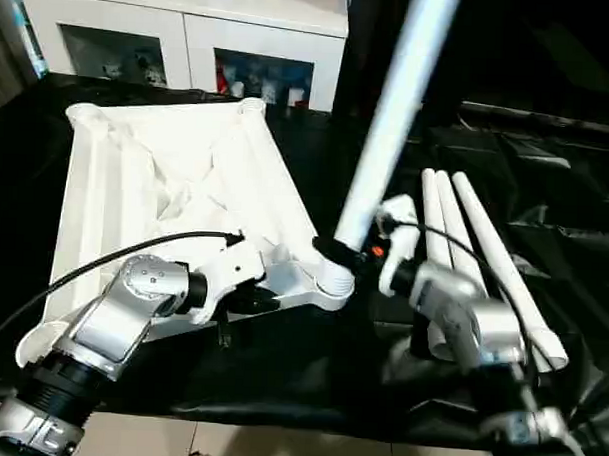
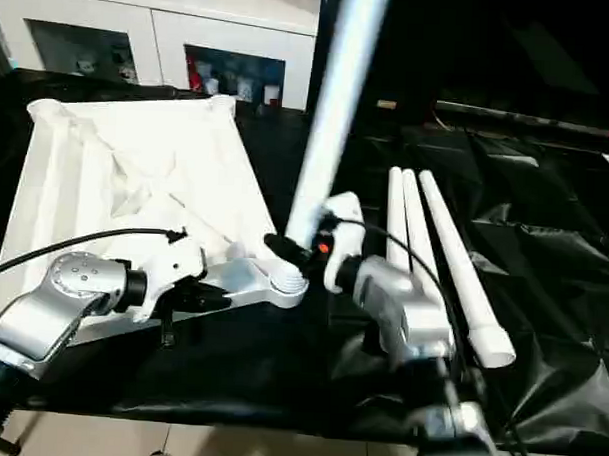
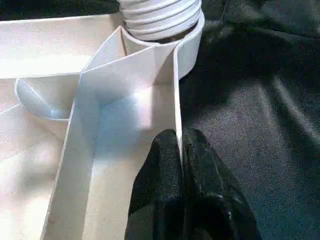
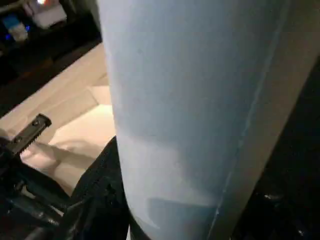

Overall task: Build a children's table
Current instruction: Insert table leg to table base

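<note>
White leg (image 1: 388, 121) gripped by right tool (image 1: 346, 251); left tool (image 3: 181, 165) pinches tabletop (image 1: 166, 183) rim.

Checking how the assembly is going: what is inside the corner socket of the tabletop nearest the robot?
The threaded end of a white leg sits in the corner socket, its top threads showing above the rim. How deep it goes is hidden by the socket wall. The right gripper holds the leg.
</note>
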Controlling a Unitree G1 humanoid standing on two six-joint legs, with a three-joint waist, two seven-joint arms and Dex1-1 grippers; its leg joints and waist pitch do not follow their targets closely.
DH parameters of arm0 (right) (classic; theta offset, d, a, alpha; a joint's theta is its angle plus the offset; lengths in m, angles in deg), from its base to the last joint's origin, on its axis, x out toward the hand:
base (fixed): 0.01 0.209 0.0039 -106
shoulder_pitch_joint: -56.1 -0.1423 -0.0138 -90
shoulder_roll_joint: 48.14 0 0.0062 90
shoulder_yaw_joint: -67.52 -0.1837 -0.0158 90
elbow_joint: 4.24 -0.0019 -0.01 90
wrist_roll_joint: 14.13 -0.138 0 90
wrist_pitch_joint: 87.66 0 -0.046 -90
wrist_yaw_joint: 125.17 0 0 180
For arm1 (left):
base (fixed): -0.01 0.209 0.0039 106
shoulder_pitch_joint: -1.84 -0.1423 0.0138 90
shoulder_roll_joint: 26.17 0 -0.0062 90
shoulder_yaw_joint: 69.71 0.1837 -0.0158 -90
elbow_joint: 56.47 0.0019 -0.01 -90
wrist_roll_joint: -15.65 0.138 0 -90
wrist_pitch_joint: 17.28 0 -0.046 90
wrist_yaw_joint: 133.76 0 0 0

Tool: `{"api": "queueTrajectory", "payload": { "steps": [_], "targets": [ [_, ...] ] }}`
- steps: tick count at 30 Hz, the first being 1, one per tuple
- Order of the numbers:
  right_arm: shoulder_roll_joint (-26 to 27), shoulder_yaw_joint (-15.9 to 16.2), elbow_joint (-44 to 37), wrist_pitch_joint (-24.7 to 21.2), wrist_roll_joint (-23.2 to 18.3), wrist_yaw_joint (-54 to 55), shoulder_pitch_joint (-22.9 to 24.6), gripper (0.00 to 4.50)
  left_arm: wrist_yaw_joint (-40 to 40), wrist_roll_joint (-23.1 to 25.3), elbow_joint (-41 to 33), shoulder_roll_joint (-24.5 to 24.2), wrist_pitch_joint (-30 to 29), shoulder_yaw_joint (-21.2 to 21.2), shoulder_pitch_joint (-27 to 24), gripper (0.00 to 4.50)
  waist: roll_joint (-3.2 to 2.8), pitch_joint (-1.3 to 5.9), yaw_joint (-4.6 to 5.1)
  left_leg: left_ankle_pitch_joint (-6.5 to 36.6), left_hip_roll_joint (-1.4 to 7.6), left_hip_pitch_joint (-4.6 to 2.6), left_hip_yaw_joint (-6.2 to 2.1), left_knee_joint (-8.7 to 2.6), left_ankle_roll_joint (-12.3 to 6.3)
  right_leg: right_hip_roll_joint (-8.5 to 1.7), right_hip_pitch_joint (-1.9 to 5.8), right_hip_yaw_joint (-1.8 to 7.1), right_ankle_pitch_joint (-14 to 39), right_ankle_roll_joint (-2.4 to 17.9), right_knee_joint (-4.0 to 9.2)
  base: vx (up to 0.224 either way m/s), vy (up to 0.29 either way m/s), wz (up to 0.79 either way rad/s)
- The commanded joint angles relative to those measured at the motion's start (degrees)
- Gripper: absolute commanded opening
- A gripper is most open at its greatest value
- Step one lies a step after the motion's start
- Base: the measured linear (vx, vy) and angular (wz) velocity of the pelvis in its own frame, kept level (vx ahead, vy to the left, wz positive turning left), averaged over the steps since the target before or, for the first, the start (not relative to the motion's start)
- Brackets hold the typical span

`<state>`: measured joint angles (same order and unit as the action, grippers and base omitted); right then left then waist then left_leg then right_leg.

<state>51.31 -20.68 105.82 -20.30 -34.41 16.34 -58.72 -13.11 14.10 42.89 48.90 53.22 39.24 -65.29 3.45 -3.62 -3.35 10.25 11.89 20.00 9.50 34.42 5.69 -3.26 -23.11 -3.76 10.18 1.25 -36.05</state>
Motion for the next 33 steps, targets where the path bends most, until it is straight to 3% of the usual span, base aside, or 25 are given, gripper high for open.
{"api": "queueTrajectory", "payload": {
  "steps": [1, 6, 14, 15, 17, 19, 20, 21, 24, 25, 26, 27, 29, 32, 33],
  "targets": [
    [0.6, -0.8, 1.8, 1.1, 0.8, 2.1, 2.4, 1.91, 0.2, 0.9, 0.5, -0.6, 0.5, -0.3, 1.8, 0.00, -2.25, 3.53, -0.12, 20.3, 0.92, -0.53, -0.64, -4.60, 2.07, -4.12, 2.17, 2.67, 23.8, 7.7, 5.82, 0.000, 0.000, 0.00],
    [2.9, -2.7, 3.8, 6.8, 0.9, 4.3, 4.3, 1.91, 0.3, 1.1, 0.6, -0.8, 0.7, -0.4, 2.2, 0.00, -2.44, 3.43, -0.03, 21.3, 0.82, -0.46, -0.84, -4.68, 1.64, -4.21, 1.99, 2.48, 28.2, 6.4, 6.37, 0.000, 0.000, 0.00],
    [2.7, -0.8, 2.5, 11.6, 4.1, 5.3, 5.7, 1.91, 0.9, 1.3, 0.6, -0.7, 0.8, -0.5, 2.3, 0.00, -2.47, 3.31, 0.12, 22.4, 0.85, -0.43, -1.03, -4.83, 1.36, -4.26, 1.82, 2.31, 30.6, 5.5, 6.72, 0.000, 0.000, 0.00],
    [1.4, 2.0, 1.2, 12.5, 6.7, 4.2, 5.9, 1.91, 1.2, 1.5, 1.0, -0.6, 1.1, -0.5, 2.4, 0.00, -1.53, 3.34, 0.27, 22.2, 0.92, -0.47, -0.90, -4.80, 1.16, -4.20, 1.73, 2.32, 30.6, 5.3, 6.82, 0.000, 0.000, 0.00],
    [1.0, 3.0, 0.8, 12.7, 7.5, 3.7, 5.9, 1.91, 1.3, 1.6, 1.2, -0.5, 1.3, -0.4, 2.4, 0.00, -2.12, 3.25, 0.15, 21.7, 0.94, -0.43, -0.91, -4.90, 1.20, -4.22, 1.67, 2.44, 30.1, 5.3, 6.66, 0.000, 0.000, 0.00],
    [-0.2, 5.6, -0.2, 13.0, 9.7, 2.9, 5.6, 1.91, 1.9, 2.0, 1.5, -0.4, 1.6, -0.4, 2.5, 0.00, -1.23, 3.32, 0.23, 21.1, 0.90, -0.33, -0.77, -4.81, 0.94, -4.25, 1.76, 2.47, 30.6, 4.8, 6.71, 0.000, 0.000, 0.00],
    [-0.4, 6.0, -0.3, 13.1, 10.1, 2.8, 5.4, 1.91, 2.0, 2.0, 1.6, -0.3, 1.6, -0.4, 2.5, 0.00, -1.57, 3.28, 0.12, 20.6, 0.93, -0.32, -0.82, -4.84, 0.87, -4.29, 1.70, 2.55, 30.4, 4.8, 6.64, 0.000, 0.000, 0.00],
    [-0.8, 6.8, -0.4, 13.0, 10.9, 2.7, 5.1, 1.91, 2.5, 2.4, 1.9, -0.2, 1.9, -0.2, 2.4, 0.00, -0.96, 3.24, 0.30, 20.5, 0.94, -0.27, -0.75, -4.82, 0.68, -4.26, 1.67, 2.52, 30.8, 4.6, 6.67, 0.000, 0.000, 0.00],
    [-1.2, 7.3, -0.7, 12.6, 11.5, 2.6, 4.6, 1.91, 2.9, 2.7, 1.9, -0.1, 2.2, 0.0, 2.0, 0.00, -1.25, 3.29, 0.28, 20.3, 0.94, -0.28, -0.75, -4.82, 0.65, -4.29, 1.64, 2.59, 30.6, 4.5, 6.67, 0.000, 0.000, 0.00],
    [-1.6, 7.5, -0.7, 12.2, 11.6, 2.4, 4.1, 1.91, 3.2, 2.9, 1.9, 0.2, 2.2, 0.3, 1.8, 0.00, -0.54, 3.24, 0.32, 20.1, 0.93, -0.33, -0.68, -4.75, 0.39, -4.32, 1.56, 2.56, 31.3, 4.2, 6.65, 0.000, 0.000, 0.00],
    [-1.7, 7.5, -0.7, 12.0, 11.5, 2.3, 3.9, 1.91, 3.3, 3.0, 1.9, 0.2, 2.2, 0.4, 1.7, 0.00, -0.67, 3.30, 0.35, 20.1, 1.01, -0.34, -0.69, -4.81, 0.46, -4.33, 1.53, 2.61, 31.3, 4.0, 6.66, 0.000, 0.000, 0.00],
    [-1.9, 7.6, -0.7, 11.9, 11.5, 2.2, 3.8, 1.91, 3.3, 3.2, 1.9, 0.3, 2.2, 0.6, 1.6, 0.00, -0.25, 3.24, 0.52, 20.3, 1.07, -0.35, -0.64, -4.83, 0.44, -4.24, 1.44, 2.58, 31.3, 4.0, 6.75, 0.000, 0.000, 0.00],
    [-2.3, 7.9, -0.7, 11.3, 11.5, 1.6, 3.5, 1.91, 3.0, 3.5, 1.7, 0.2, 2.1, 1.1, 1.2, 0.00, -0.42, 3.28, 0.46, 20.4, 1.07, -0.35, -0.70, -4.85, 0.53, -4.32, 1.45, 2.60, 31.4, 3.8, 6.71, 0.000, 0.000, 0.00],
    [-2.8, 8.2, 0.4, 9.4, 10.7, -0.3, 2.4, 1.91, 1.7, 4.3, 1.7, -0.3, 2.6, 2.5, 0.7, 0.00, -0.04, 3.29, 0.53, 20.7, 1.08, -0.35, -0.71, -4.87, 0.51, -4.29, 1.46, 2.57, 31.5, 3.6, 6.73, 0.000, 0.000, 0.00],
    [-2.9, 8.3, 0.9, 8.9, 10.5, -0.9, 2.1, 1.91, 1.3, 4.5, 1.8, -0.3, 2.7, 2.9, 0.6, 0.00, -0.20, 3.27, 0.59, 20.9, 1.11, -0.34, -0.76, -4.92, 0.50, -4.31, 1.45, 2.59, 31.5, 3.7, 6.75, 0.000, 0.000, 0.00]
  ]
}}
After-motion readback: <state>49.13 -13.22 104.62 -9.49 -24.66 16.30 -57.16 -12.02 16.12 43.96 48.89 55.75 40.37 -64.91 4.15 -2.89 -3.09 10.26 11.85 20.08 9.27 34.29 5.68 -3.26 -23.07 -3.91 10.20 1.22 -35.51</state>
